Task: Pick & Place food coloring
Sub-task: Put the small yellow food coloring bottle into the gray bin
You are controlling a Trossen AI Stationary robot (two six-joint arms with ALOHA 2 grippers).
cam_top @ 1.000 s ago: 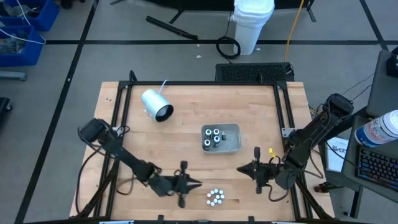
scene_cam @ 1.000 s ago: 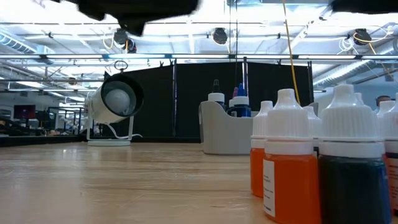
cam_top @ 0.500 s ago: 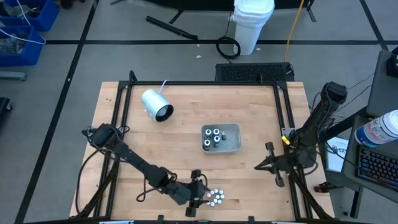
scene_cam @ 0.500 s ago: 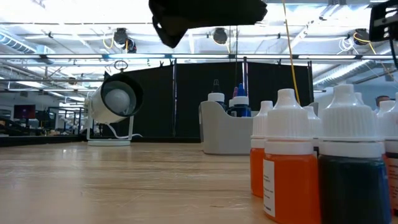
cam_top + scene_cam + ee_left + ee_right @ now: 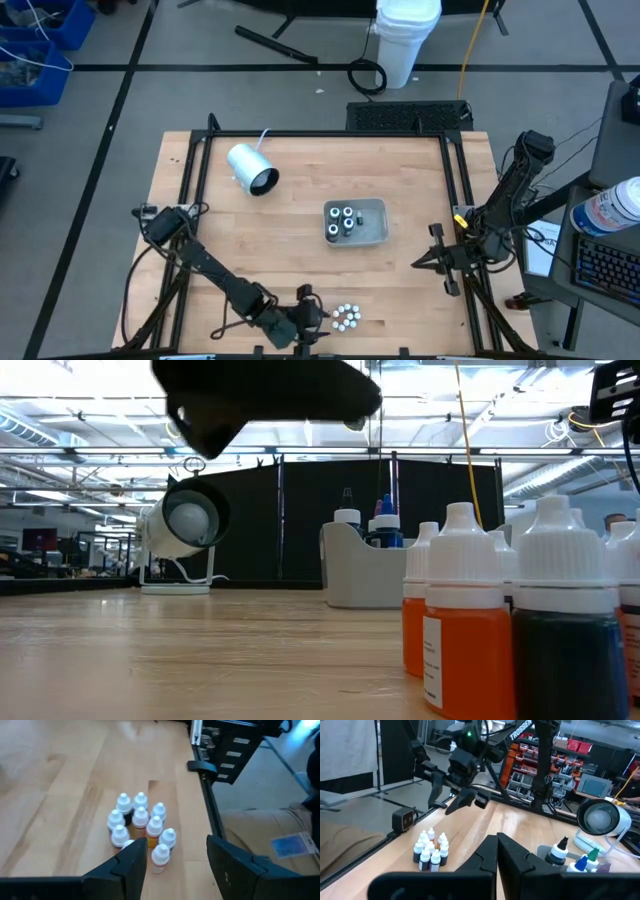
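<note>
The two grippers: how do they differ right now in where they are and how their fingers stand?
The left gripper is at the near edge of the table, right beside the cluster of food coloring bottles; the right gripper waits by the right edge, far from them. The left gripper's fingers are spread open, with the bottles just ahead; the right gripper's fingers are closed together. Both hold nothing.

The wooden table (image 5: pixel 300 215) carries a white cylinder (image 5: pixel 251 168), grey tray (image 5: pixel 375 236) and clustered food coloring bottles (image 5: pixel 346 317).
</note>
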